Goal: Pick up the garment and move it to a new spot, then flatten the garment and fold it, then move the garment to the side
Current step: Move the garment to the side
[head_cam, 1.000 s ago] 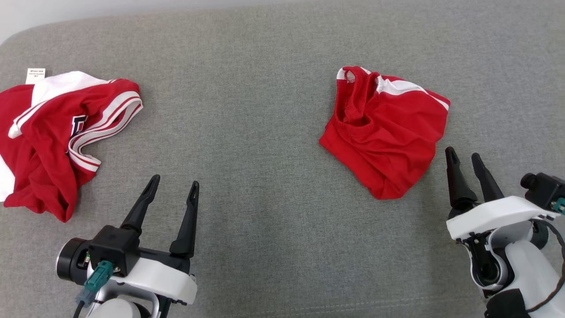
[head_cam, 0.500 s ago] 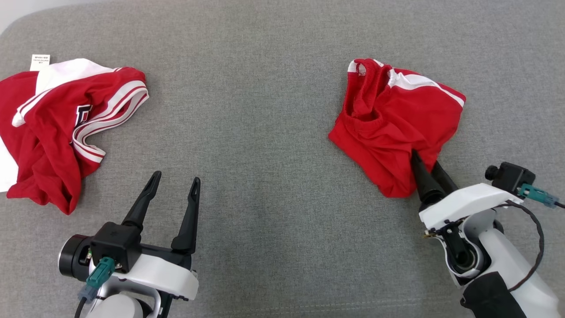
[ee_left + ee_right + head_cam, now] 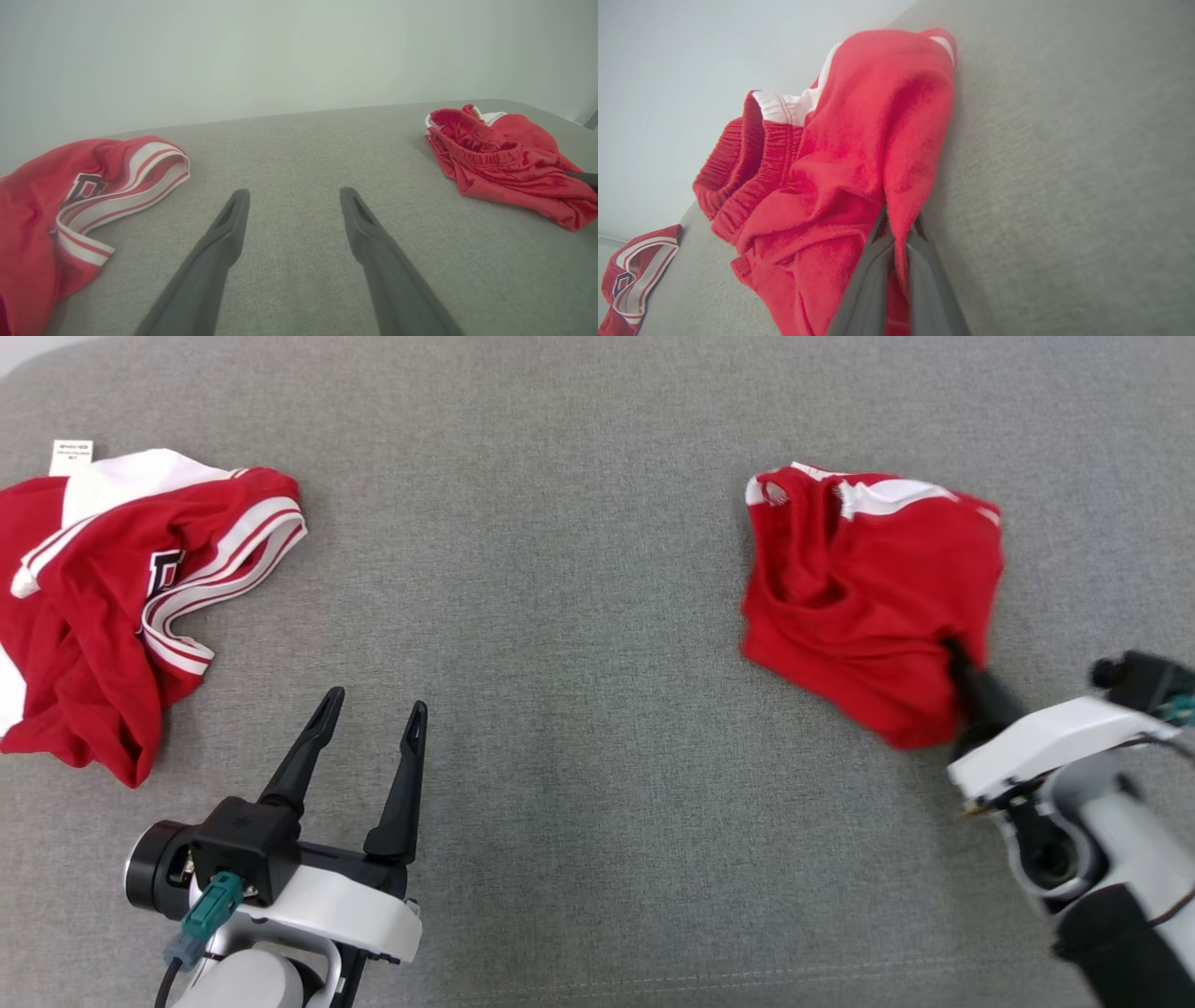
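The garment (image 3: 859, 588) is a crumpled pair of red shorts with a white side stripe and an elastic waistband, lying at the right of the grey cushion. It also appears as the garment (image 3: 504, 154) and, close up, as the garment (image 3: 859, 140). My right gripper (image 3: 959, 658) is shut on its near right edge, and a fold of red cloth is pinched between the fingers in the right wrist view, at the gripper (image 3: 896, 224). The near part of the cloth looks lifted and blurred. My left gripper (image 3: 375, 702) stands open over bare cushion at the lower left, the gripper (image 3: 294, 192) holding nothing.
A second red garment, a jersey (image 3: 103, 607) with white stripes and a paper tag, lies bunched at the far left, seen too as the jersey (image 3: 70, 196). The grey fabric cushion (image 3: 560, 569) stretches between the two garments. A pale wall rises behind its far edge.
My right gripper moved from beside the shorts onto their near edge and shut on the cloth, now drawing it to the right. The left gripper stayed open and still. The camera shifted slightly.
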Available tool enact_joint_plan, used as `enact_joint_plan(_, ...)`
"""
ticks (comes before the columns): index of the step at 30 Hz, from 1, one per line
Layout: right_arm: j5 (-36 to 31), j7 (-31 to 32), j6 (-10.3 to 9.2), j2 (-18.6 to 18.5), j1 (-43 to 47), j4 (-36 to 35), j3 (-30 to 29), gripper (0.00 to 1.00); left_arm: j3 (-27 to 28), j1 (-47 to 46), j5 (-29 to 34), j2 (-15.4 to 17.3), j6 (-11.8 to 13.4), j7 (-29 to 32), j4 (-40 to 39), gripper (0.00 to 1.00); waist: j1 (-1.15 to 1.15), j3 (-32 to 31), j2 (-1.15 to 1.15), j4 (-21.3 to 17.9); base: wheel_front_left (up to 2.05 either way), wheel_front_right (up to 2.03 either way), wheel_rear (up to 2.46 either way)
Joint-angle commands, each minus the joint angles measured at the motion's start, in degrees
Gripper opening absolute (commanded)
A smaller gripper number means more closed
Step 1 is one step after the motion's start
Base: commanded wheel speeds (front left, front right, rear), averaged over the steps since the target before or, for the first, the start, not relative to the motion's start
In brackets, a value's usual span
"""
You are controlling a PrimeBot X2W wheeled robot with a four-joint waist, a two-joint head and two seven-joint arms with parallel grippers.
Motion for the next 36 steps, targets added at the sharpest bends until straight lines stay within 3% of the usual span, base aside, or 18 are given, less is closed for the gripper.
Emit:
enact_joint_plan(1,-0.16,-0.82,0.08,-3.37,-1.44,-0.28,0.60,0.00,2.40,-2.22,0.44,1.82,-0.01,-0.75,-1.43,1.00,0.00,0.57,0.00,-0.30,0.00,0.00,0.00)
enact_joint_plan(7,-5.94,-1.37,0.08,-13.33,-6.67,4.65,0.57,0.00,2.77,-2.79,0.74,2.73,0.04,-0.66,-2.11,1.00,0.00,2.87,0.00,-0.74,0.00,0.00,0.00)
enact_joint_plan(11,-10.59,-1.18,0.08,-17.65,-11.11,10.89,0.07,0.00,2.89,-3.73,1.10,3.22,-0.13,-0.57,-2.71,1.00,0.00,5.22,0.00,-0.23,0.00,0.00,0.00)
enact_joint_plan(20,-17.12,-3.94,0.08,-22.58,-18.35,24.33,-3.38,0.00,2.70,-5.55,1.70,2.88,-0.42,-0.71,-3.46,1.00,0.00,9.63,0.00,2.15,0.00,0.00,0.00)
enact_joint_plan(25,-18.16,-5.72,0.08,-22.48,-21.05,30.09,-6.37,0.02,2.93,-5.80,1.85,2.83,-0.34,-0.93,-3.23,1.00,0.00,10.77,0.00,2.44,0.00,0.00,0.00)
enact_joint_plan(26,-18.46,-6.06,0.08,-22.60,-21.52,30.73,-6.88,0.35,2.91,-5.85,1.87,2.78,-0.34,-0.96,-3.13,1.00,0.00,10.82,0.00,2.39,0.00,0.00,0.00)
enact_joint_plan(27,-18.57,-6.29,0.08,-22.34,-21.79,31.19,-7.35,0.91,2.86,-5.92,1.87,2.70,-0.38,-0.98,-2.99,1.00,0.00,10.75,0.00,2.33,0.00,0.00,0.00)
enact_joint_plan(28,-18.65,-6.44,0.08,-21.94,-21.80,31.52,-7.69,1.00,2.78,-5.99,1.86,2.62,-0.43,-0.99,-2.83,1.00,0.00,10.59,0.00,2.22,0.00,0.00,0.00)
enact_joint_plan(36,-21.34,-6.80,0.08,-21.09,-17.65,30.02,-12.24,1.00,2.34,-5.83,1.54,2.18,-0.60,-1.04,-1.66,1.00,0.00,7.14,0.00,0.55,0.00,0.00,0.00)
